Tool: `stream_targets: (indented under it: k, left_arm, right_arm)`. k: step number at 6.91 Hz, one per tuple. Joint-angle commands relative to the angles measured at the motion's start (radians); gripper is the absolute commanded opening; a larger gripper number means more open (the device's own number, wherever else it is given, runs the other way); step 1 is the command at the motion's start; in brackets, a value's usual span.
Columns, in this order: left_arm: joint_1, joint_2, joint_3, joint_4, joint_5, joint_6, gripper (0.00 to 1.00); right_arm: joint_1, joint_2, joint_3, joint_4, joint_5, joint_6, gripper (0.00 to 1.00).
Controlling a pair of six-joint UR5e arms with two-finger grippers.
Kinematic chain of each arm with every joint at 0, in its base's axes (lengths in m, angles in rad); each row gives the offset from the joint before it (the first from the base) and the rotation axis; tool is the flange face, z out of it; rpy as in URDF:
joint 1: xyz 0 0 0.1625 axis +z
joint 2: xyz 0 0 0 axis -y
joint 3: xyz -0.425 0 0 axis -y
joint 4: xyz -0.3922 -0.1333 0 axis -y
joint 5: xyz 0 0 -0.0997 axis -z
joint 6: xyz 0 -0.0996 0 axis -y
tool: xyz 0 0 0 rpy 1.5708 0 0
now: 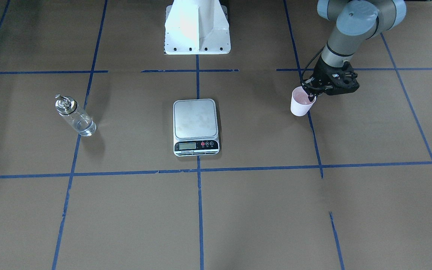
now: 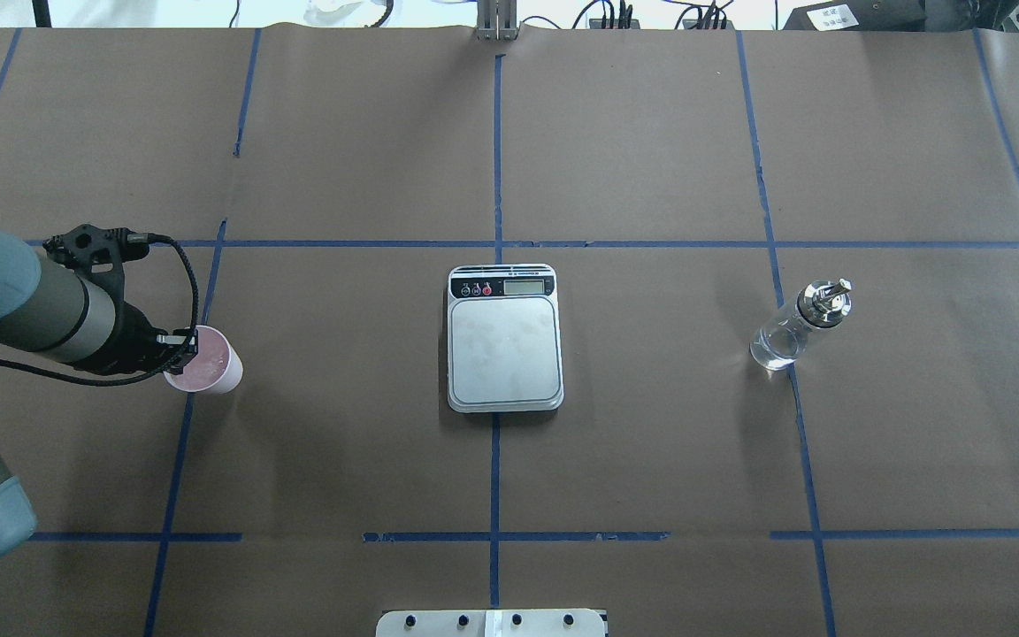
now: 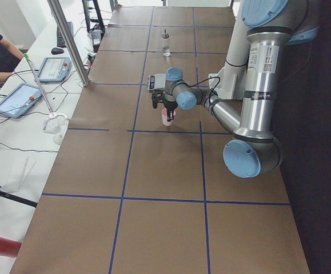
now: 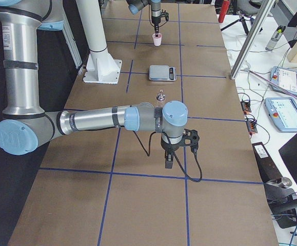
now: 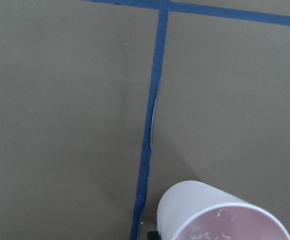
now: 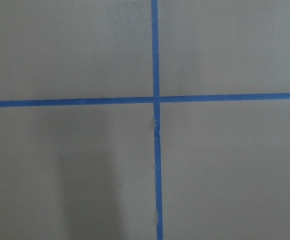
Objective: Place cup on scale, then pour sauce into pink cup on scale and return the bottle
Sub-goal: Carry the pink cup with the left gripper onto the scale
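1. The left gripper was closed to a narrow pinch on the rim of the cup, with one finger dipped into the pink inside and the other against the outer wall
2. The cup stood mouth up on the robot's left side of the table, right over a blue tape line; whether its base touched the brown paper or hung just above it could not be told
3. The scale lay flat at the middle of the table, well apart from the cup, with its black display panel turned away from the robot (toward the operators' side)
4. The bottle stood upright on the robot's right side, well apart from the scale and just beside another tape line, with its silver cap and spout on top
5. The sauce showed as clear liquid in the lower part of the bottle
6. The right gripper showed only in the exterior right view, pointing down over the table nearer that end than the bottle; how far its fingers were apart could not be told
7. The right wrist camera saw only brown paper and a crossing of tape lines
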Motion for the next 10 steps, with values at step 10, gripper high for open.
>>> stream_targets:
  k: [10]
  left_arm:
    - [0.094, -0.752, 0.437, 0.17, -0.063, -0.452, 0.0]
  right_arm:
    - [-0.038, 0.003, 0.041, 0.096, 0.013, 0.127, 1.0]
